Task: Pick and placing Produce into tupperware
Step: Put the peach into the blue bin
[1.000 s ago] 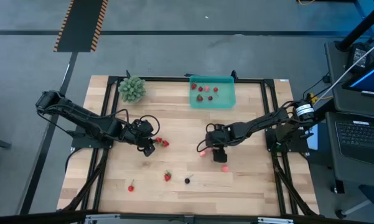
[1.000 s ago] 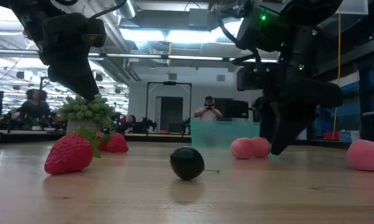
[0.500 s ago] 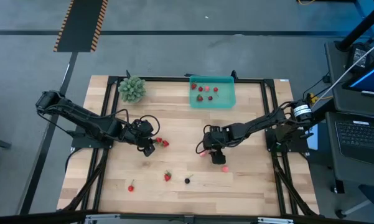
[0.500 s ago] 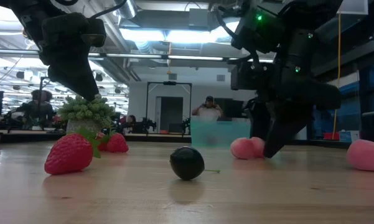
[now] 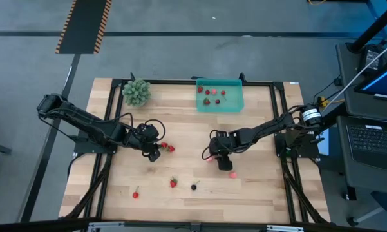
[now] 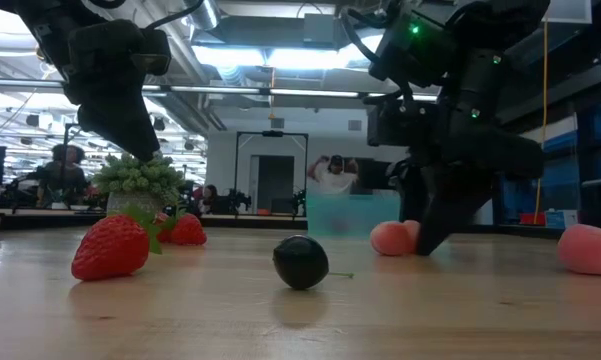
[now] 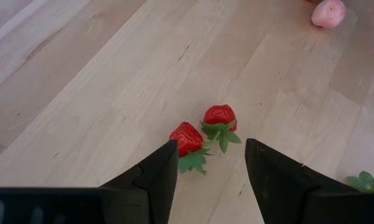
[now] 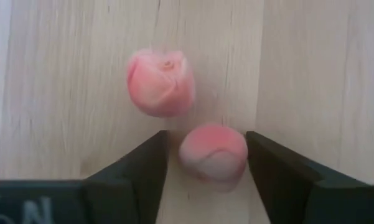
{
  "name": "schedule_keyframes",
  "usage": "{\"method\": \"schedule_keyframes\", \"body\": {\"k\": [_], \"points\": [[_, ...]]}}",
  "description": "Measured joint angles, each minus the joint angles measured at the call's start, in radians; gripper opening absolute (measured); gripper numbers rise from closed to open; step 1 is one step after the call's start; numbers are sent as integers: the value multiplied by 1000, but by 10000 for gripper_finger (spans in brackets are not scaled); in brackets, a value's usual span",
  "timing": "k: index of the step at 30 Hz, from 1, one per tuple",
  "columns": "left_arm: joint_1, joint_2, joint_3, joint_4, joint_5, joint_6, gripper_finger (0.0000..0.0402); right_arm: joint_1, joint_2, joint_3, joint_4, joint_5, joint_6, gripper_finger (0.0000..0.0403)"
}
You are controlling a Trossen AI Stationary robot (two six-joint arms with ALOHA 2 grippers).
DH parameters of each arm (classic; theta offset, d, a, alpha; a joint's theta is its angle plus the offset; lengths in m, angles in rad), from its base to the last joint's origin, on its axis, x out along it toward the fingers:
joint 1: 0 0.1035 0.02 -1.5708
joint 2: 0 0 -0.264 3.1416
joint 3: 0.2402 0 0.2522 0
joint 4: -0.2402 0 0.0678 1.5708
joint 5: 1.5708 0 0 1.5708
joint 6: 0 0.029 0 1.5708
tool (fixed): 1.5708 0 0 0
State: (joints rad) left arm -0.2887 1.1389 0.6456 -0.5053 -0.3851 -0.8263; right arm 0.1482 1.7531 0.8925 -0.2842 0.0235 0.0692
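Observation:
My right gripper (image 8: 206, 135) is open and low over the table's middle (image 5: 215, 153). One pink fruit piece (image 8: 213, 154) lies on the wood between its fingers, and a second pink piece (image 8: 161, 83) lies just ahead. My left gripper (image 7: 208, 144) is open at the left centre (image 5: 156, 148). Two red strawberries (image 7: 188, 137) (image 7: 219, 116) lie on the wood just in front of its fingers. The teal tray (image 5: 235, 102) sits at the far edge and holds several red pieces. My right gripper comes down at the pink piece from above, with a finger (image 8: 279, 171) close on either side. The piece rests on the table. Whether a finger touches its side (image 8: 243, 149), I cannot tell.
Loose on the near half of the table lie a pink piece (image 5: 232, 173), a strawberry (image 5: 173, 183), a dark berry (image 5: 194, 187) and a red cherry (image 5: 136, 193). A bushy green clump (image 5: 136, 91) stands at the far left. People show in the room beyond the table.
My right gripper has shifted a little toward the table's left, closing on the two pink pieces until one lies between its fingers. The fruit has stayed where it was.

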Motion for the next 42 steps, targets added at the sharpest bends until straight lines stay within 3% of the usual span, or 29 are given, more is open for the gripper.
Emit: {"method": "schedule_keyframes", "body": {"k": [11,15,19,27,35,42], "points": [[0,0,0,0,0,7,179,-9,-6,3,4,35,2,108],[0,0,0,-1,0,7,179,-60,-52,45,-44,40,-22,105],[0,0,0,-1,0,8,179,-142,-127,113,-149,118,-105,104],[1,0,0,1,-1,50,179,-407,-214,243,-214,161,-239,104],[13,0,0,1,-25,54,179,-631,-157,288,-219,-1,-261,104],[16,0,0,1,-24,62,179,-723,-82,327,-280,-7,-254,105]]}}
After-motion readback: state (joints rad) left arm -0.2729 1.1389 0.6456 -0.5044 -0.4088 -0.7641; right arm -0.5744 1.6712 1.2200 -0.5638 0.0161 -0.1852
